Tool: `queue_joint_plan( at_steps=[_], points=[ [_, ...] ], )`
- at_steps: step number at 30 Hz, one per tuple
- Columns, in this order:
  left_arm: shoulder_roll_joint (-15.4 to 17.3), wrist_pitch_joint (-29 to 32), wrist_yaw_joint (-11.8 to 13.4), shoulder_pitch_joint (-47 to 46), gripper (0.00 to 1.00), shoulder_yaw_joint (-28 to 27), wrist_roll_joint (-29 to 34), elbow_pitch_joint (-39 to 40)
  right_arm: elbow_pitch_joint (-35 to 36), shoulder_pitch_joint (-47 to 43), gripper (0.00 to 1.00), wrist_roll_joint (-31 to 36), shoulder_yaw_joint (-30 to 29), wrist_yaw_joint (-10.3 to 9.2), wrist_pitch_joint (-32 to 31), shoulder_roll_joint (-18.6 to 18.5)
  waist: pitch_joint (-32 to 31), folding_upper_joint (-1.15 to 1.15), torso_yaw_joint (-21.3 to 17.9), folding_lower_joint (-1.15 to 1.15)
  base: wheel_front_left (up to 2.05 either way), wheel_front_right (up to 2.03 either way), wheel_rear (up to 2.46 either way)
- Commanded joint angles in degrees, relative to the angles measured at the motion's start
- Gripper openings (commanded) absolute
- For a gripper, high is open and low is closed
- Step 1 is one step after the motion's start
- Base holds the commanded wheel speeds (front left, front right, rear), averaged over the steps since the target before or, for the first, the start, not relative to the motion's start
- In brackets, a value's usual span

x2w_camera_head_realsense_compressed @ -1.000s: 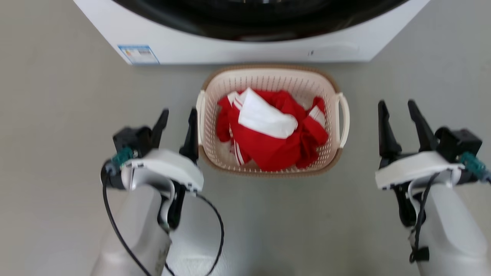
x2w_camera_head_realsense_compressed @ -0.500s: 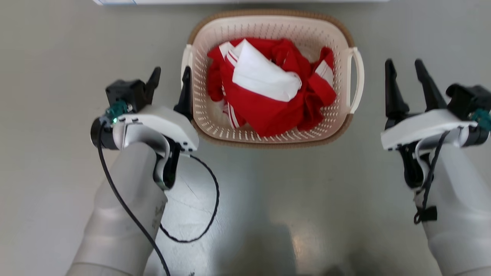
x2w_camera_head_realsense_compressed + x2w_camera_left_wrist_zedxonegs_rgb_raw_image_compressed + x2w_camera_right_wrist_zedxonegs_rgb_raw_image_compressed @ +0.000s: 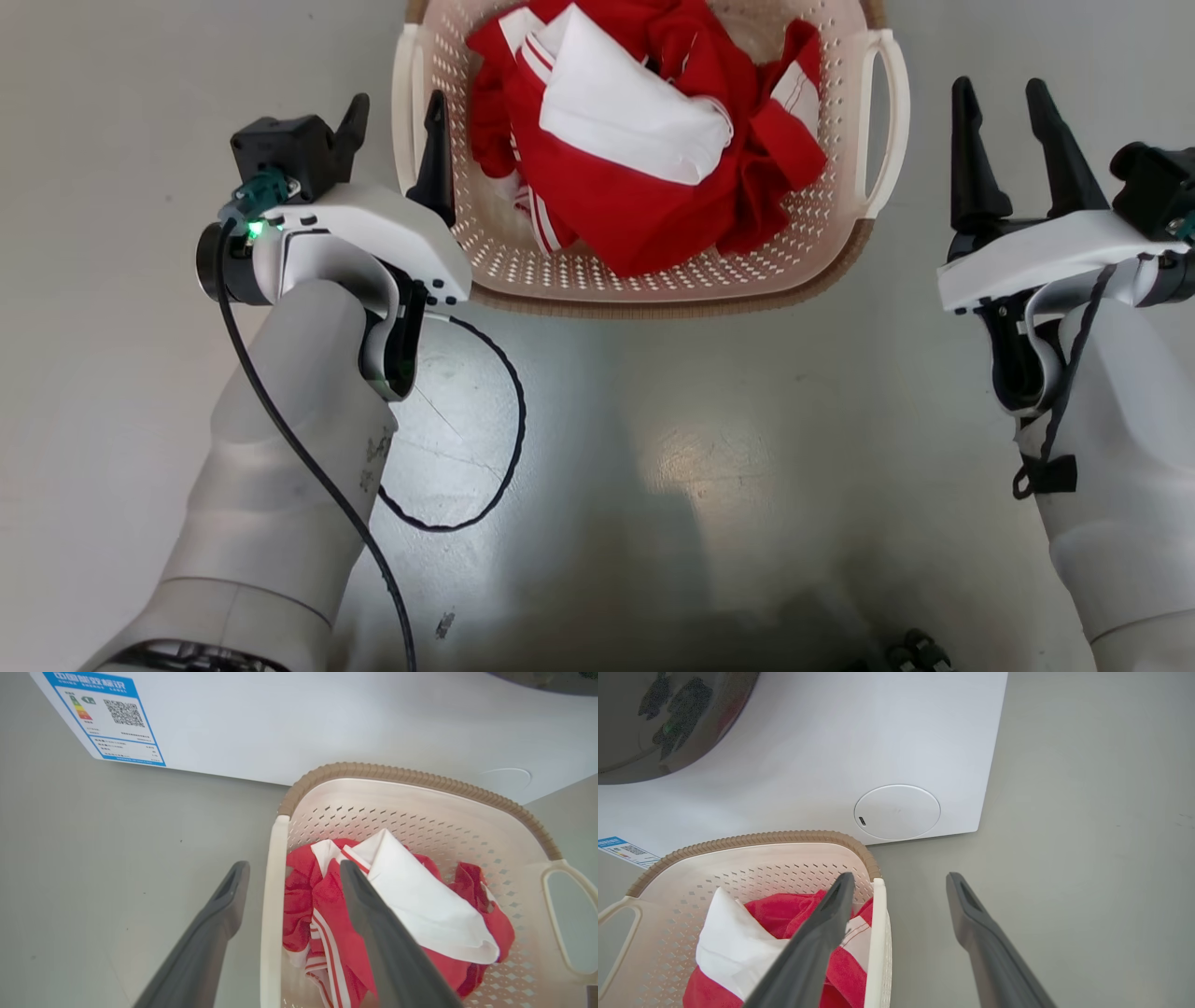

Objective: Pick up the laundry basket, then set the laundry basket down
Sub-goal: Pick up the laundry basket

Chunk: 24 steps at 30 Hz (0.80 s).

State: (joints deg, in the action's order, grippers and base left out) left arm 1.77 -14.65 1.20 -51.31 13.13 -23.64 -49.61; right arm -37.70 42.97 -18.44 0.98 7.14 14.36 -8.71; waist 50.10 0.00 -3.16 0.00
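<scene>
The left gripper (image 3: 397,98) stood open at the laundry basket's left side. Its fingers straddled the white left handle (image 3: 406,121), one outside the loop and one over the basket's inside; I could not tell whether they touched it. The laundry basket (image 3: 653,280) sat on the grey floor (image 3: 653,467), with the white washing machine (image 3: 327,718) just behind it and crumpled red and white clothes (image 3: 653,187) inside it. The right handle (image 3: 896,121) was free. The right gripper (image 3: 998,86) was open too, just beside that handle on the basket's right and not touching it.
</scene>
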Motion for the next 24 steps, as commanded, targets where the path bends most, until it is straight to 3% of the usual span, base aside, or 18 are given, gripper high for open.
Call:
queue_joint_plan(
  at_steps=[1,8,24],
  points=[
    [1.1,-0.3,0.8,-0.1,1.00,-0.9,0.4,0.4,0.9,-0.7,1.00,-0.5,0.9,0.35,0.6,0.1,0.7,0.00,-0.1,0.00,0.00,0.00,0.00],
    [1.1,-0.3,2.5,-2.3,1.00,-1.4,1.0,-1.6,1.1,-0.5,1.00,-1.0,0.6,0.35,0.6,-0.2,2.7,0.00,0.3,0.00,0.00,0.00,0.00],
    [1.1,-0.3,1.6,-5.1,1.00,1.3,0.2,-5.0,-4.0,2.0,1.00,-3.6,5.8,0.35,0.6,0.0,5.3,0.00,0.8,0.00,0.00,0.00,0.00]
  ],
)
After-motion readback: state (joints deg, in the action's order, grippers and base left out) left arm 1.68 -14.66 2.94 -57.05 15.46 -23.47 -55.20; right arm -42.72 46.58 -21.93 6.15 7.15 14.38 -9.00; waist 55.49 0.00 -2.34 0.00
